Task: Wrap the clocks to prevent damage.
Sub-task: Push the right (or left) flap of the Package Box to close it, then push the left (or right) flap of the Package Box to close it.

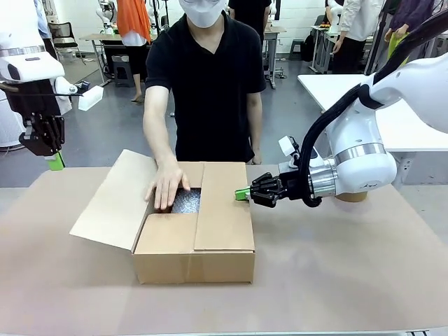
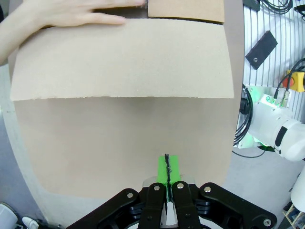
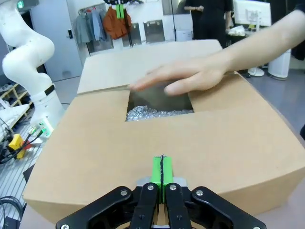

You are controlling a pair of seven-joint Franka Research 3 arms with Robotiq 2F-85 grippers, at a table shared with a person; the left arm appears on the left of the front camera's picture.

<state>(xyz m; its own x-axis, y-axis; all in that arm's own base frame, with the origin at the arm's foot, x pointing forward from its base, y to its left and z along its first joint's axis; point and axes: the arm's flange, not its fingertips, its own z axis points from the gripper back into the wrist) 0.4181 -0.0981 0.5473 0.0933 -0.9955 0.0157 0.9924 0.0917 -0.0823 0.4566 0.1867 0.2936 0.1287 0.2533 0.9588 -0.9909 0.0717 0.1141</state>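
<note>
Box half closed, padding showing in the gap

The cardboard box [image 1: 210,238] sits at the middle of the table [image 1: 350,287], and bubble wrap [image 1: 187,201] shows through the opening under the person's hand [image 1: 168,183]. The clocks themselves are hidden, presumably beneath that wrap. The right gripper [image 1: 241,194], pads pressed together on nothing, meets the right flap [image 1: 225,210] from the frame's right. The left gripper [image 1: 54,161], likewise closed and empty, hangs at the upper left, well apart from the box. The open flap [image 1: 112,199] splays toward the frame's left, its hinge running near-to-far, so it lies on the left arm's side.
</note>
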